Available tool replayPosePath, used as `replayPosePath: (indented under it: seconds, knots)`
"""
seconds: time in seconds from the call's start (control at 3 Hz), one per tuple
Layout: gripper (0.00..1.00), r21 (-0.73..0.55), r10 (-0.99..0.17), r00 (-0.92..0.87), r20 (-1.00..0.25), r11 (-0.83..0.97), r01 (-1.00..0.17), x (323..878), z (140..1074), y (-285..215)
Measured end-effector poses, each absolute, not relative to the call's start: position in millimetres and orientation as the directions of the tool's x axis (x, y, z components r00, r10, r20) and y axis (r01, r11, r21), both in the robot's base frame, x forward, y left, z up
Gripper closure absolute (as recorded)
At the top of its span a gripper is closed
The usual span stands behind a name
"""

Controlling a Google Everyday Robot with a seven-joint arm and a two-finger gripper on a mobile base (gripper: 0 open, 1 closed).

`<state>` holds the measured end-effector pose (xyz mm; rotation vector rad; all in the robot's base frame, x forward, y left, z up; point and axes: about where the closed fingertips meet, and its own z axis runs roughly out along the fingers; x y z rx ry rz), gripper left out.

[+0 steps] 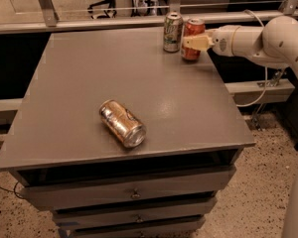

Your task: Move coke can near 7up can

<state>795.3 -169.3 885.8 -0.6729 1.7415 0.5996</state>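
My gripper (192,42) is closed around the coke can (193,28), just beside the 7up can (172,31). Risk: a sideways drift on release knocks both over.

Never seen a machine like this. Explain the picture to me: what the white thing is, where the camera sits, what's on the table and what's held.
The white thing at the picture's right edge is a robot's arm, ending in a two-fingered pincer. There is one picture only, taken looking down at the table from its front; where the camera is mounted is not known. Three drink cans show. A gold can lies on its side near the front. At the far corner a green and white can stands upright, and right beside it is the red can, upright, with the pincer shut on it.
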Motion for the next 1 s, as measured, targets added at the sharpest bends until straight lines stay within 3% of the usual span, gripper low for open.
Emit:
replayPosePath:
  seconds: [0.33, 1.0]
  knots:
    - [0.83, 0.084, -0.133, -0.236, -0.962, 0.681, -0.727, 802.7, 871.9, -162.6]
    - [0.37, 0.085, -0.139, -0.235, -0.962, 0.666, -0.741, 805.3, 869.7, -158.6]
